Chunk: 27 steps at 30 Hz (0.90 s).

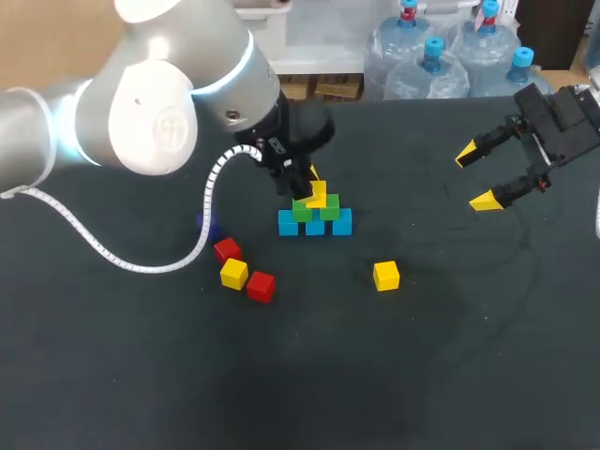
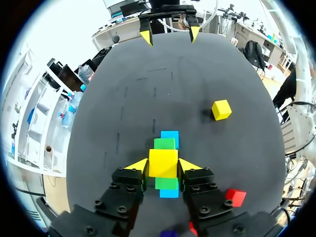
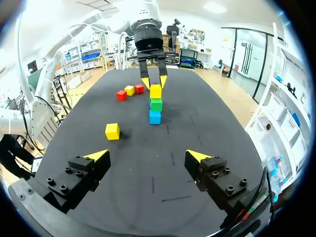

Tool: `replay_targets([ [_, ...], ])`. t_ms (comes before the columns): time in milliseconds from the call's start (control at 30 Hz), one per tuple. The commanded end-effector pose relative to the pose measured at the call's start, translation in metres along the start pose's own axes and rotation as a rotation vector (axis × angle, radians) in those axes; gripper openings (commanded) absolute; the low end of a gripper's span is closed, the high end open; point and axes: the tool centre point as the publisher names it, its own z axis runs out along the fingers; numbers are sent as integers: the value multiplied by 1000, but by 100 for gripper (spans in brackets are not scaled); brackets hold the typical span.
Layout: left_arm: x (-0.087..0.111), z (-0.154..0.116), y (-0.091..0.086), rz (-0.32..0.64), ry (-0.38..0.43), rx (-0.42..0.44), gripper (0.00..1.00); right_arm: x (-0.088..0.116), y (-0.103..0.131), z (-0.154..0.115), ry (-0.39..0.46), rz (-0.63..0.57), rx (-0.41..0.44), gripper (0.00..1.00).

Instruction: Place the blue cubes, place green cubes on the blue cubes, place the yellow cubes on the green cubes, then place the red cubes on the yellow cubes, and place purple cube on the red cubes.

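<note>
Three blue cubes stand in a row with two green cubes on top of them. A yellow cube is at the top of this pile, over the seam between the greens, and my left gripper is shut on it from both sides. In the right wrist view the pile reads as yellow, green and blue. My right gripper hangs open and holds nothing, far off to the right of the pile.
Loose on the black table: a yellow cube to the front right of the pile, two red cubes with another yellow cube between them to the front left, and a purple cube behind the left arm's cable.
</note>
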Motion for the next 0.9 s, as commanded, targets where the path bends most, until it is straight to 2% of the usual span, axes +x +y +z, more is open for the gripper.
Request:
replay_targets([
  [33,-1,1,3,1,4,4,25,0,-1,1,-1,-1,0,100],
  [267,0,2,3,2,4,7,29,0,-1,1,-1,-1,0,100],
  [433,0,2,3,1,3,8,38,0,-1,1,-1,-1,0,100],
  [900,0,2,5,2,5,9,42,0,-1,1,-1,-1,0,100],
])
